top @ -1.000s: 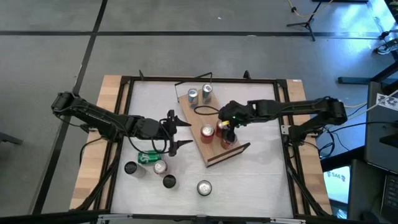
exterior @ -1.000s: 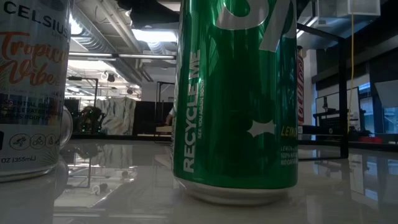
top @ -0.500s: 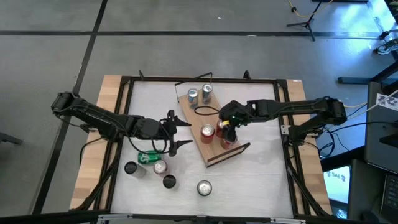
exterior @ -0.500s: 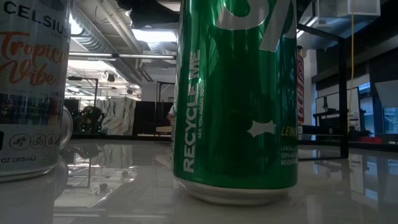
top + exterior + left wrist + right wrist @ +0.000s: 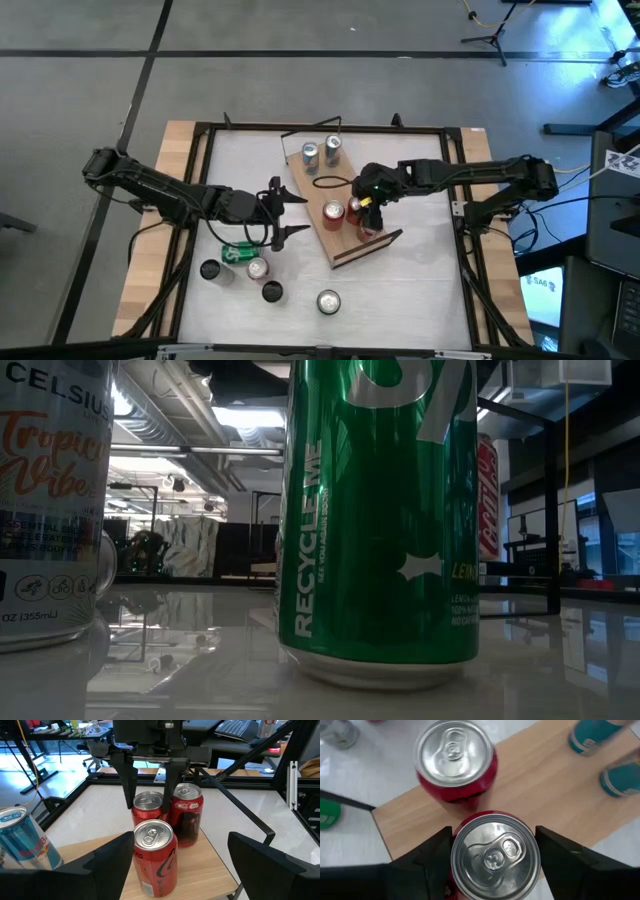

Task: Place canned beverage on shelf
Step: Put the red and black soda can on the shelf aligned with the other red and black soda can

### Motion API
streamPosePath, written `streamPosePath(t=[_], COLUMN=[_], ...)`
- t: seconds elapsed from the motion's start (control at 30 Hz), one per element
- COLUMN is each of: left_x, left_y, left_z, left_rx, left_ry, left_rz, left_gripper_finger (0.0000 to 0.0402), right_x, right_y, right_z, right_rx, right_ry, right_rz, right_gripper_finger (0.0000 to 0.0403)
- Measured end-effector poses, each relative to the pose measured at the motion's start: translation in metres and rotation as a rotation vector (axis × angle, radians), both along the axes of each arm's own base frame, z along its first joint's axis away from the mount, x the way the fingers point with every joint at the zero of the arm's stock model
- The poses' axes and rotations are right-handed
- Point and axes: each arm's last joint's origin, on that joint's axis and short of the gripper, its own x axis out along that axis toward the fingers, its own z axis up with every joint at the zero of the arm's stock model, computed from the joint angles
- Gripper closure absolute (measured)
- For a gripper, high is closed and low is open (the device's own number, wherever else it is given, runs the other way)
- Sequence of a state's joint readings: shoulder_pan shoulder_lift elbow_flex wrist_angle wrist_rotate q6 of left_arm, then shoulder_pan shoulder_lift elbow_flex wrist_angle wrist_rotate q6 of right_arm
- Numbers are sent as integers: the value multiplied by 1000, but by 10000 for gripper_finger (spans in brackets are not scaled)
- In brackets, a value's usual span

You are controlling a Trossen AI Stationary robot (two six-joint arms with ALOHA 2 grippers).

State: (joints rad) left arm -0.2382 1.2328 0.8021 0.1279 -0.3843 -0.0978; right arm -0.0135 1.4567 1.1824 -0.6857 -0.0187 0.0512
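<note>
desk (image 5: 420,280): white top, light-wood side strips, black frame round it.
shelf (image 5: 345,240): light-wood board lying diagonally mid-desk, dark brown rim at near end, black wire frame at far end.
my right end effector (image 5: 364,204): over the shelf, fingers (image 5: 431,857) pressed on both sides of a red can; wrist view shows the can top filling the gap between them.
my left end effector (image 5: 288,211): just off the shelf's left edge, fingers spread, nothing between them.
gripped red can (image 5: 495,852): upright on the shelf near the brown-rim end.
other red cans: one (image 5: 154,856) beside it toward the left arm, one (image 5: 187,814) close against it; all upright on the board.
silver-blue cans (image 5: 320,152): pair upright at the wire-frame end.
green can (image 5: 238,254): lying on its side on the desk, off the shelf, by my left end effector.
loose cans (image 5: 258,280): several upright on the desk's near-left part, one more (image 5: 328,301) near centre front.
</note>
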Motion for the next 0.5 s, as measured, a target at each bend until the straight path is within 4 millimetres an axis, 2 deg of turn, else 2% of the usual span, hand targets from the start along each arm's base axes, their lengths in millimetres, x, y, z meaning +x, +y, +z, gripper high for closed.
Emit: streamPosePath(t=[0.23,0.5], left_x=[0,0], left_y=[0,0], left_z=[0,0], left_rx=[0,0], left_ry=[0,0], left_rz=[0,0], left_gripper_finger=[90,90], right_x=[1,3], right_y=[0,0], right_z=[0,0], right_rx=[-16,-21], right_ry=[-12,-26], right_rz=[32,32], right_gripper_finger=[152,130])
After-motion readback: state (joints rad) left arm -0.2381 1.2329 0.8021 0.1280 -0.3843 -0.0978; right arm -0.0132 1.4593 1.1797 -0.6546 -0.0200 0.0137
